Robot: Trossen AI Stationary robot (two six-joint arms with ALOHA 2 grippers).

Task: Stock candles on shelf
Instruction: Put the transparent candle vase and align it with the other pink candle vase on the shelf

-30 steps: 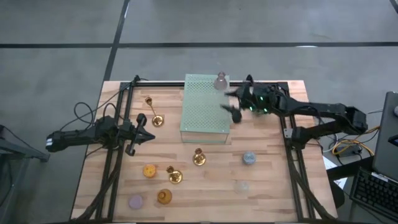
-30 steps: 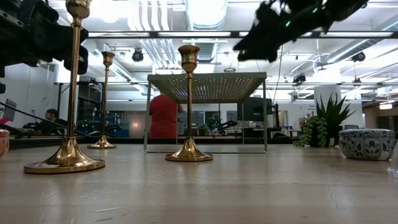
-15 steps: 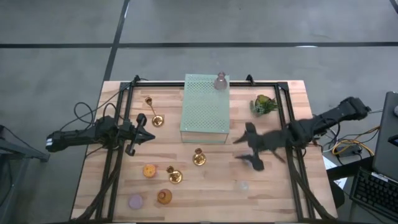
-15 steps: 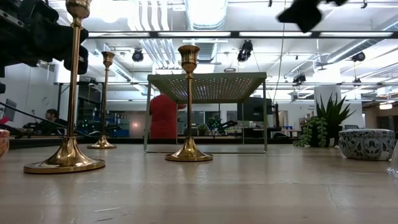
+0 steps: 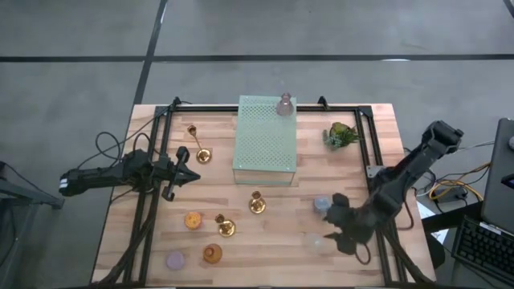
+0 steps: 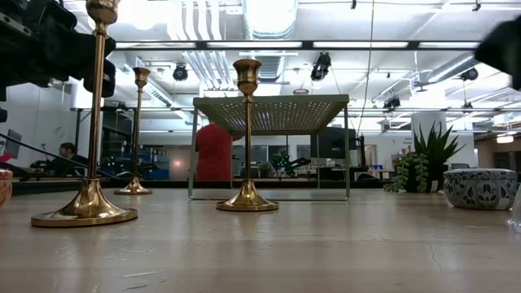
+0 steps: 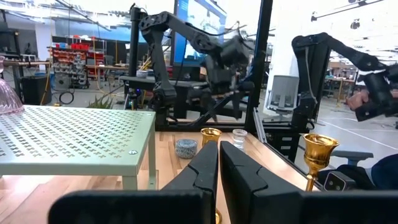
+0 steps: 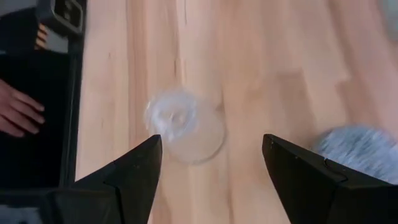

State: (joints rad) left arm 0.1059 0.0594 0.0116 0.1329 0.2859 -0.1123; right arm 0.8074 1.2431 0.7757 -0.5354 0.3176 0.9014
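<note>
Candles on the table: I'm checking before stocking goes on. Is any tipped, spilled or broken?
Nothing stands out. The mauve-pink candle stands on the shelf; the blue candle and clear candle sit upright below the open right gripper.

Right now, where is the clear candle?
In the high view the clear candle sits on the table's front right, just below the pale blue candle, beside the open right hand.

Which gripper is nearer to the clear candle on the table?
Right. The right gripper hovers open beside the clear candle; the left gripper waits shut across the table.
</note>
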